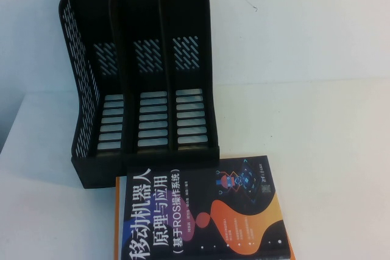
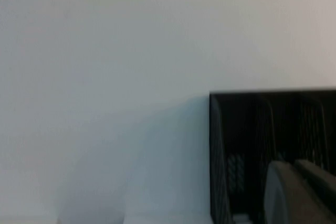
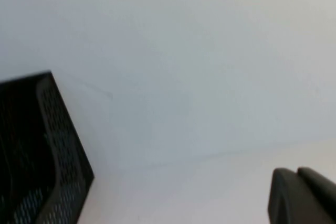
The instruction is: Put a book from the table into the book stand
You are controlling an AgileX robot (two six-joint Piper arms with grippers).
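Observation:
The black book (image 1: 201, 211) with a large white Chinese title and orange and purple blobs lies flat on the white table (image 1: 323, 150) at the near edge, just in front of the book stand. The black book stand (image 1: 146, 77) stands upright with three empty slots facing me. Neither gripper shows in the high view. My left gripper (image 2: 294, 165) shows only its fingertips, held together and empty, with the stand (image 2: 241, 145) behind them. My right gripper (image 3: 296, 172) is likewise shut and empty, off to the stand's (image 3: 31, 145) right side.
An orange edge (image 1: 116, 217) shows from under the black book, as of another book beneath it. A white wall rises behind the table. Bare tabletop lies left and right of the stand.

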